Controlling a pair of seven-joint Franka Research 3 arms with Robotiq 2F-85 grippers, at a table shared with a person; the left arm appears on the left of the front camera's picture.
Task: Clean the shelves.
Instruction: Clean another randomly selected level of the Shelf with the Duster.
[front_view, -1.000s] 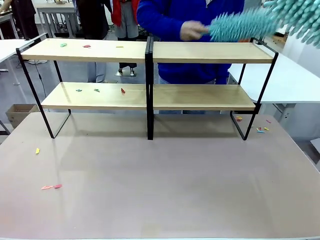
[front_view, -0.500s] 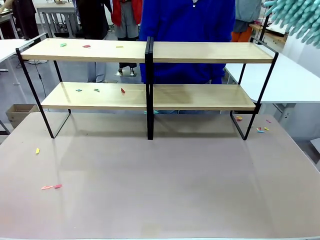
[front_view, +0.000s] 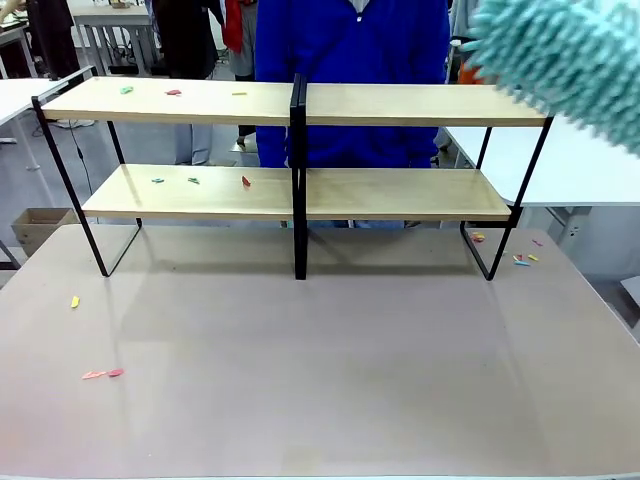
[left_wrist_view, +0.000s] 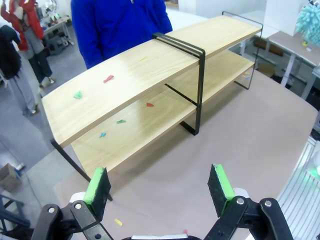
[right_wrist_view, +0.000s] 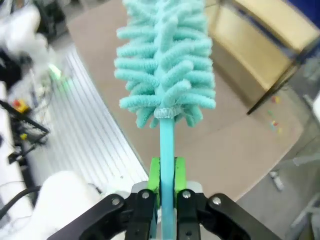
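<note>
right wrist: right gripper (right_wrist_view: 167, 172) clamps teal duster (right_wrist_view: 167, 65)

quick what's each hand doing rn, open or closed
left hand: open, holding nothing
right hand: closed on the handle of the teal duster

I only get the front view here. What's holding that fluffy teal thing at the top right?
Observer: The right gripper. The right wrist view shows it shut on the duster, clamping the thin teal handle between its green pads.
Visitor: And the other arm, is it doing anything?
Observer: The left wrist view shows the left gripper open with nothing between its fingers. It hangs above the table, facing the shelves.
</note>
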